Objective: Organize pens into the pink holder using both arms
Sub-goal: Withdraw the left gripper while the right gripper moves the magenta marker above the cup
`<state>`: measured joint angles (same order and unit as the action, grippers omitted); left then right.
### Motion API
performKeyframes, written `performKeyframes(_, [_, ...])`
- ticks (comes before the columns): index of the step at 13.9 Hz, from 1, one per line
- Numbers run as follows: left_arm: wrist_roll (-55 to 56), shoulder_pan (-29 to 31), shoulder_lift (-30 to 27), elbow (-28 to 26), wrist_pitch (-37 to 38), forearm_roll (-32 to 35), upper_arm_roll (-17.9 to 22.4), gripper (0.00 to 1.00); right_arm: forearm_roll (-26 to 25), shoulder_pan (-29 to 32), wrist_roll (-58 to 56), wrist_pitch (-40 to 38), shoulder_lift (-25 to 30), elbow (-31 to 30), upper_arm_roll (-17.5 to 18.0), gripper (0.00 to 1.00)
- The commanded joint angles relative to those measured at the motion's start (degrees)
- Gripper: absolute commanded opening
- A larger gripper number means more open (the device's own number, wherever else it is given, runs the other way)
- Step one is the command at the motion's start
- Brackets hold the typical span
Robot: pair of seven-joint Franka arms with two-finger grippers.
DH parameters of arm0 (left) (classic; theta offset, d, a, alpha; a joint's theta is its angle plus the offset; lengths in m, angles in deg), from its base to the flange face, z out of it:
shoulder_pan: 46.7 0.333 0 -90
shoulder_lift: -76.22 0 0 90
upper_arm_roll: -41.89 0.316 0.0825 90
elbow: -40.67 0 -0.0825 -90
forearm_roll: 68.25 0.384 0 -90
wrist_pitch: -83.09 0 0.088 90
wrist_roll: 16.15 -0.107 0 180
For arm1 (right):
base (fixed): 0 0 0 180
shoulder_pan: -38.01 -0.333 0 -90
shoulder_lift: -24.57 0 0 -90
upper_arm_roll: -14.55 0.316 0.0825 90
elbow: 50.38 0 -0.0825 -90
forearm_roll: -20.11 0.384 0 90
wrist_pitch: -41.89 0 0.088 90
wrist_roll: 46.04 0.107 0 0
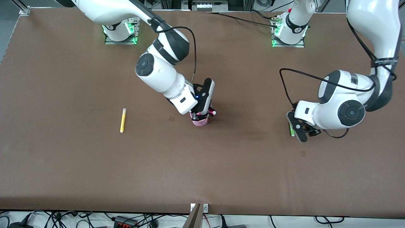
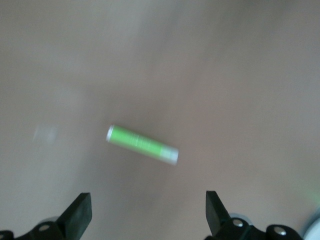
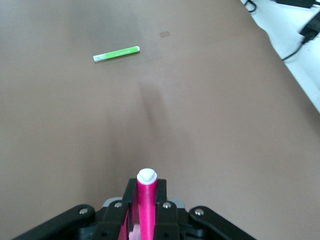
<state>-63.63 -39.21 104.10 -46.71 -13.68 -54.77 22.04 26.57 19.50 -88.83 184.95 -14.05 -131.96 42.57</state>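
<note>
Brown table [image 1: 63,164] fills the front view, with both arm bases along its upper edge and cables along the strip at the bottom.

Right gripper [image 1: 202,114] sits over the pink holder [image 1: 200,122] near mid-table, jaws clenched on the magenta pen [image 3: 147,207]. Right wrist view shows that pen pinched between the fingers, whitish cap [image 3: 147,175] sticking out past them. In the front view the pen's whitish tip pokes out just beside the holder's rim; can't tell whether its other end is inside the cup, since the gripper covers most of the opening. Only the holder's lower wall is visible under the fingers.

Left gripper [image 1: 299,128] is over the green pen [image 1: 292,130] toward the left arm's end of the table, jaws released and spread wide. Left wrist view shows the green pen lying flat on the table, with both black fingertips [image 2: 77,215] at the picture's edge, apart from the pen and not touching it. Front view shows only a sliver of green past the gripper body.

Yellow pen [image 1: 123,120] lies flat on the table toward the right arm's end, well apart from the holder, its whitish end pointing toward the bases.
</note>
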Motion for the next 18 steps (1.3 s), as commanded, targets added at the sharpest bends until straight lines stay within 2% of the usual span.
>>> performKeyframes(1, [0.8,-1.1,-0.5,7.4,11.2,4.9,0.5,1.0,-2.4,-2.2,-2.7,2.1,-2.2,1.4,-0.4,0.0])
performKeyframes(4, [1.2,0.0,-0.9,10.8,15.0,4.6,1.4,1.0,-4.5,-2.4,-3.3,3.3,-2.6,1.3,-0.4,0.0])
performKeyframes(5, [1.6,-0.4,-1.2,11.3,15.4,4.3,3.5,1.0,-5.7,-2.4,-3.8,3.1,-2.6,1.2,-0.4,0.0])
performKeyframes(8, [6.4,-0.5,-4.9,9.9,11.8,1.4,6.5,1.0,-8.9,-2.1,-5.4,2.8,-4.0,1.0,-0.5,0.0])
performKeyframes(10, [15.4,-1.9,-10.6,2.8,7.9,-4.0,9.1,1.0,-9.3,-2.4,-5.8,3.3,-5.4,1.0,-0.5,0.0])
performKeyframes(12, [26.3,-3.5,-17.3,-5.1,2.4,-6.2,11.7,1.0,-9.8,-2.8,-6.1,3.3,-5.6,1.0,-0.5,0.0])
performKeyframes(13, [31.6,-6.4,-20.6,-9.0,-0.3,-6.4,14.8,1.0,-10.3,-2.7,-7.1,3.3,-5.6,1.0,-0.5,0.0])
performKeyframes(14, [36.6,-8.3,-22.9,-11.0,-2.2,-7.1,17.5,1.0,-10.3,-2.7,-7.6,3.3,-5.6,0.9,-0.4,0.0])
performKeyframes(16, [45.8,-8.4,-25.6,-12.1,-2.4,-11.0,18.4,1.0,-10.3,-3.3,-7.7,3.4,-5.7,0.9,-0.4,0.0])
performKeyframes(18, [46.6,-8.3,-28.1,-12.1,-2.0,-11.0,18.4,1.0,-10.4,-3.4,-7.8,3.3,-5.6,0.8,-0.4,0.0])
